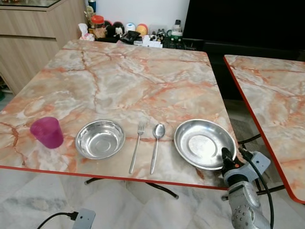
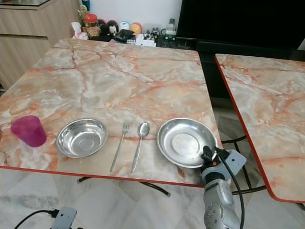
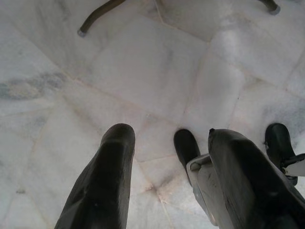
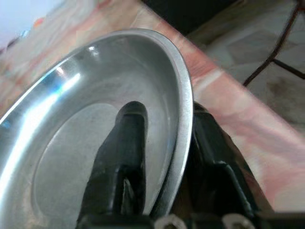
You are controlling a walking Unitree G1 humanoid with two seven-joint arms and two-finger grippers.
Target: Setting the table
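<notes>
The right tool point(image 1: 228, 160) grips the plate's point(image 1: 202, 142) near rim, one finger inside, one outside. The plate sits on the tabletop point(image 1: 138, 81) by its front edge. Left of the plate lie a bowl point(image 1: 99, 138), cup point(image 1: 46, 131), fork point(image 1: 137, 145) and spoon point(image 1: 157, 144). The left tool point(image 3: 167, 191) hangs spread over the floor point(image 3: 143, 71).

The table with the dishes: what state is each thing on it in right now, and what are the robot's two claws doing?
Plate: empty, flat on the table, near rim pinched.
Bowl: upright, empty.
Pink cup: upright, at the left end.
Fork: lying flat beside the spoon.
Spoon: lying flat, bowl end away from the robot.
Right gripper: shut on the plate's rim.
Left gripper: open, pointing at the floor.
</notes>
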